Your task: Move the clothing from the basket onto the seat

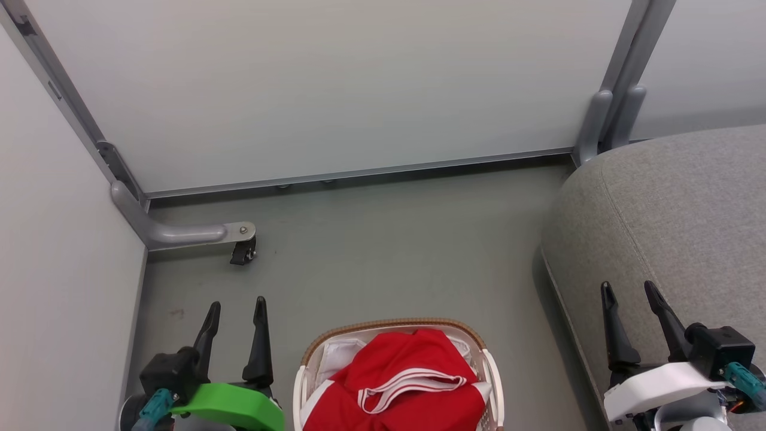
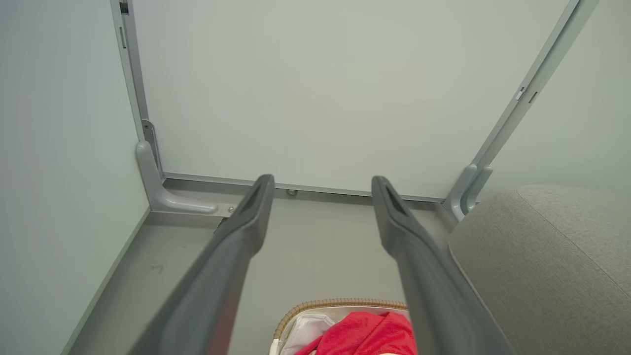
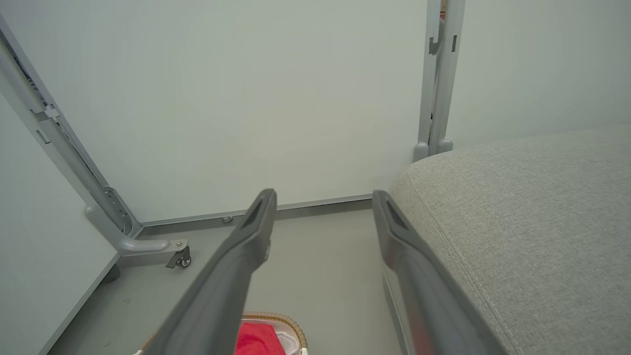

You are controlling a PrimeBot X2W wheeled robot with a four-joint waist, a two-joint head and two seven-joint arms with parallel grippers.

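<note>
Head view: the clothing [image 1: 395,383] lies heaped in the basket [image 1: 395,325] on the floor [image 1: 389,257], none yet on the visible seat [image 1: 676,227]; the whole move is left to do. Left claw [image 1: 237,304] and right claw [image 1: 628,286] hang released, empty. Left wrist view: open floor ahead. Right wrist view: a caster [image 3: 180,259] stands well clear; garment count is hard to tell.

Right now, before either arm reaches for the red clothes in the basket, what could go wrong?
The white liner sits against the clothing in the basket, so a deep pinch might catch it and lift the basket too. The seat has a rounded edge; a garment dropped near it may slide to the floor. The open right gripper, over that edge, could brush it.
</note>
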